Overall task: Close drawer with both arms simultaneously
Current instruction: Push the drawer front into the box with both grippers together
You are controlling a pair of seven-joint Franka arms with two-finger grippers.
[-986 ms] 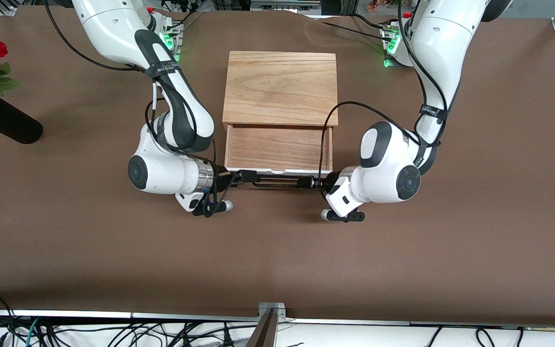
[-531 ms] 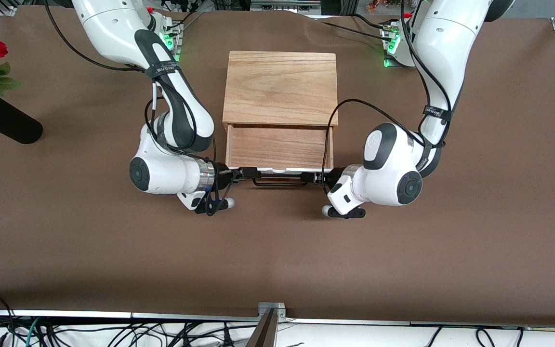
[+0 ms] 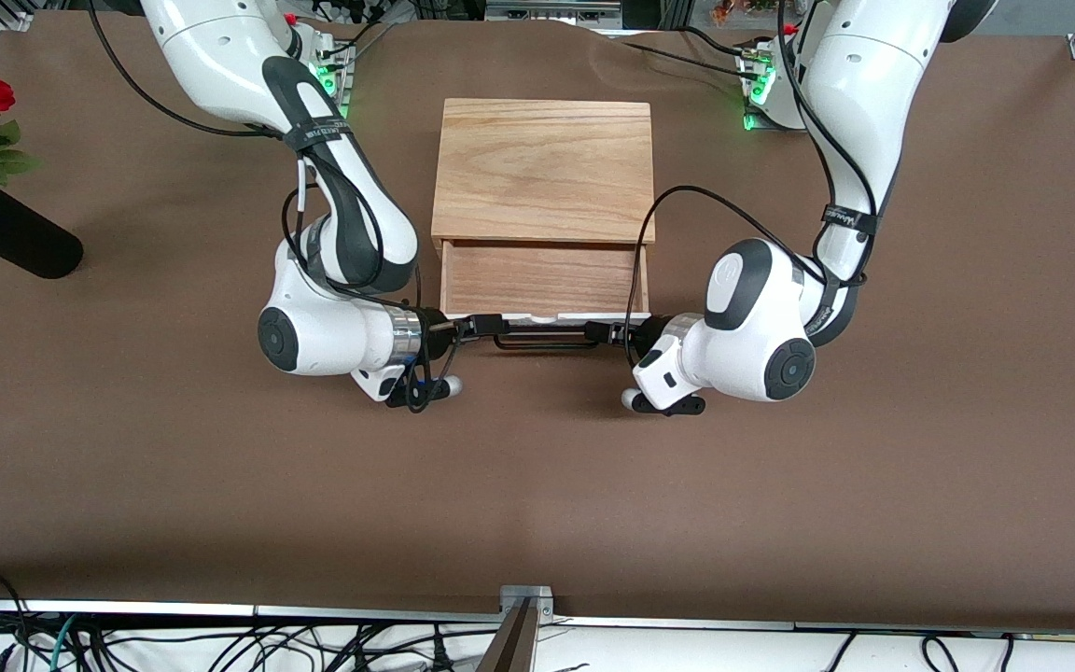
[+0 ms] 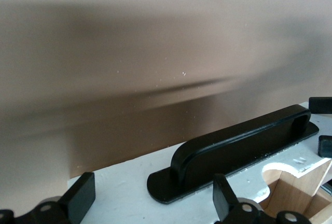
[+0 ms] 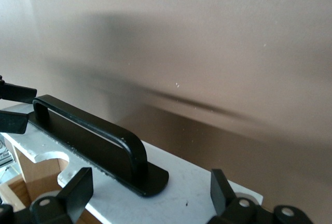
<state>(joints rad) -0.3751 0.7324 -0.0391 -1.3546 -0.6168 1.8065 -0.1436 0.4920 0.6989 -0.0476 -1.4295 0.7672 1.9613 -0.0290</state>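
Observation:
The drawer [image 3: 542,276] stands partly open from its wooden box [image 3: 543,168], its white front panel [image 3: 547,318] and black wire handle [image 3: 542,343] toward the front camera. My right gripper [image 3: 486,326] is open against the panel's end toward the right arm's end of the table. My left gripper [image 3: 599,330] is open against the panel's other end. In the left wrist view the left gripper [image 4: 153,195] spreads over the panel [image 4: 116,193] beside the handle [image 4: 238,149]. In the right wrist view the right gripper [image 5: 150,185] spreads over the panel [image 5: 194,185] beside the handle [image 5: 93,136].
A black vase with red roses [image 3: 7,238] lies toward the right arm's end of the table. Brown table surface spreads between the drawer and the front edge.
Both grippers have moved toward the box together, and the drawer has slid partway in; less of its tray shows.

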